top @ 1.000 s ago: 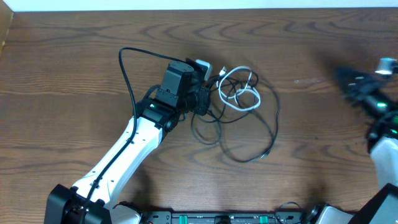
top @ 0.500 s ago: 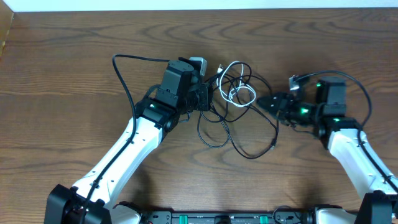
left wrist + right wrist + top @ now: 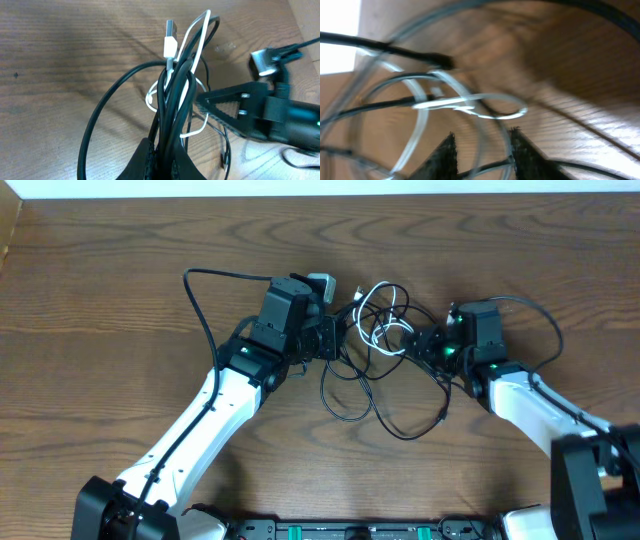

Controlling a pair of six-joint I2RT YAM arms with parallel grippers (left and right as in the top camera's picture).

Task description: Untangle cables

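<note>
So left tool (image 3: 164, 152) sits reached forward, clamped on the cables (image 3: 172, 90); right tool (image 3: 481, 147) faces it, jaws apart.

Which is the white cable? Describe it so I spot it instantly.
On the table, near its middle, lies a tangle of cables. The white cable loops in its upper part, between the left gripper and the right gripper. It is the only pale strand; the others are black.

R tool (image 3: 416, 345) in from far-right edge, now by white cable (image 3: 385, 330) loops in cables (image 3: 405, 437) tangle
</note>
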